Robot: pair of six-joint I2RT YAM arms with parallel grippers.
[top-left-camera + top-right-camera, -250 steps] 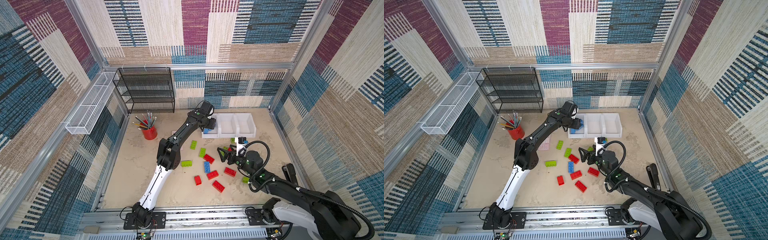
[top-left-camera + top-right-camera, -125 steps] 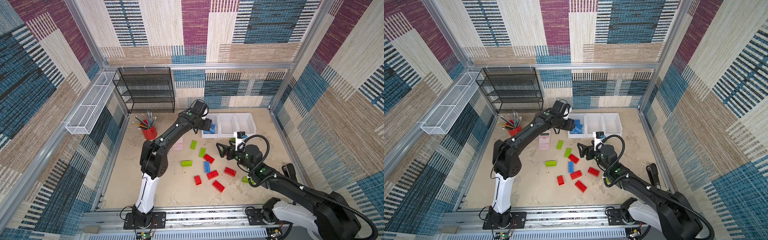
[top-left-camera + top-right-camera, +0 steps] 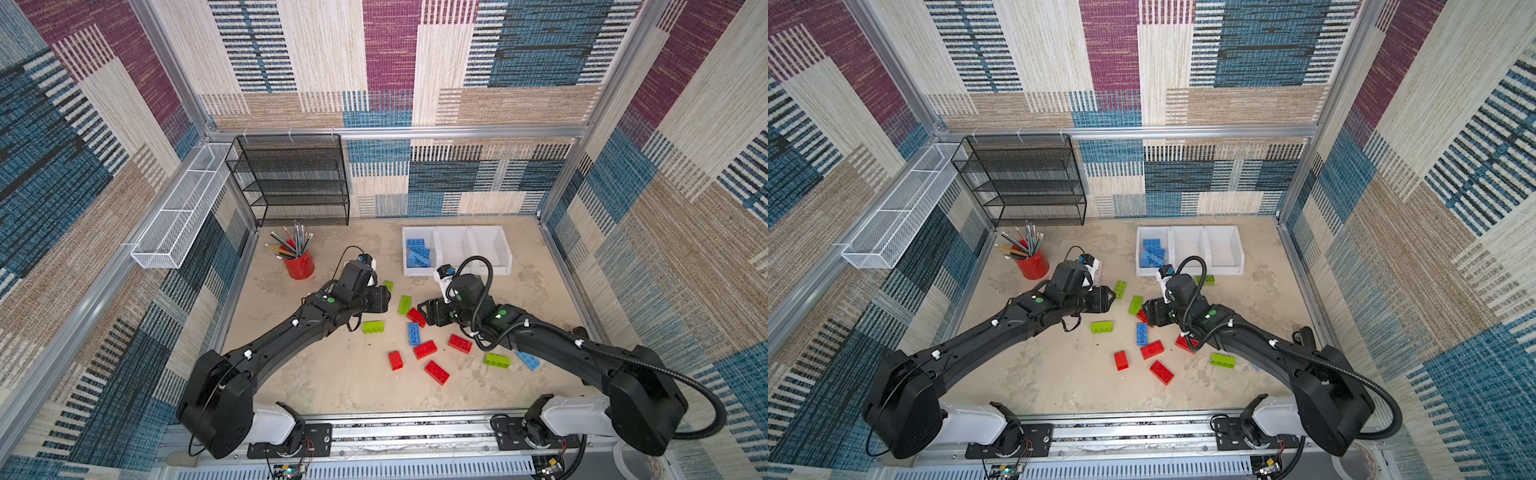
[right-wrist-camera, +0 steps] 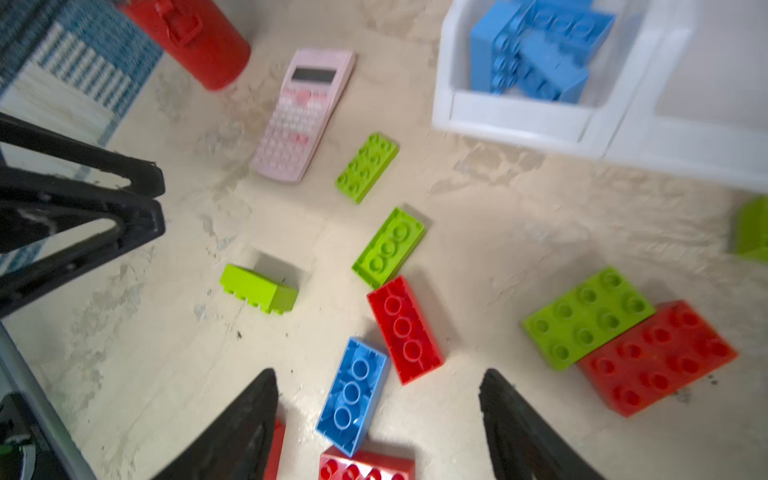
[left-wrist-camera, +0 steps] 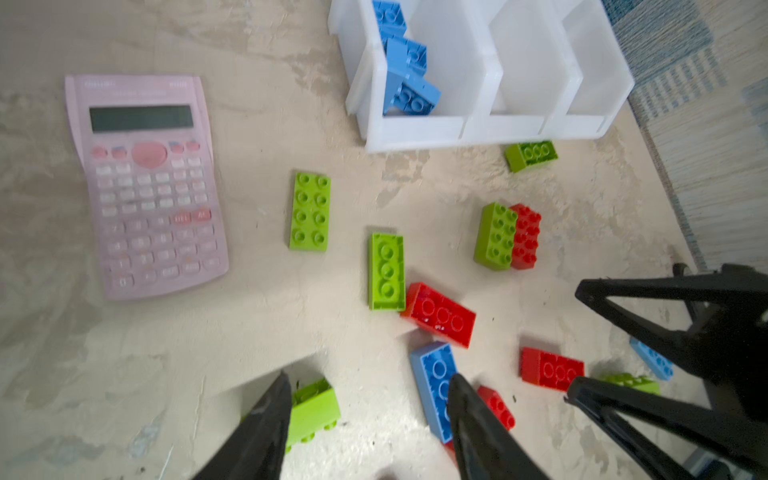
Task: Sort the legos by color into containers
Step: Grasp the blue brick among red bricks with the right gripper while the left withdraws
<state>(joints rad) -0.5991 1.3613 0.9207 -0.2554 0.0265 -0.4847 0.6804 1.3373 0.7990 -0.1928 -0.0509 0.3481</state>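
Left wrist view catches the pink calculator (image 5: 145, 187), mostly hidden beneath the left arm (image 3: 291, 332) in both top views. Left gripper (image 5: 369, 376) and right gripper (image 4: 379, 372) hang spread, apparently empty, over loose legos (image 3: 424, 349); blue bricks (image 3: 417, 251) sit in the leftmost of 3 white containers (image 3: 494, 249).

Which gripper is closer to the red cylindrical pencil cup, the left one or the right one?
Left. The left gripper is open, beside the red cylindrical pencil cup but apart from it; the right gripper lies farther off, beyond the left one.
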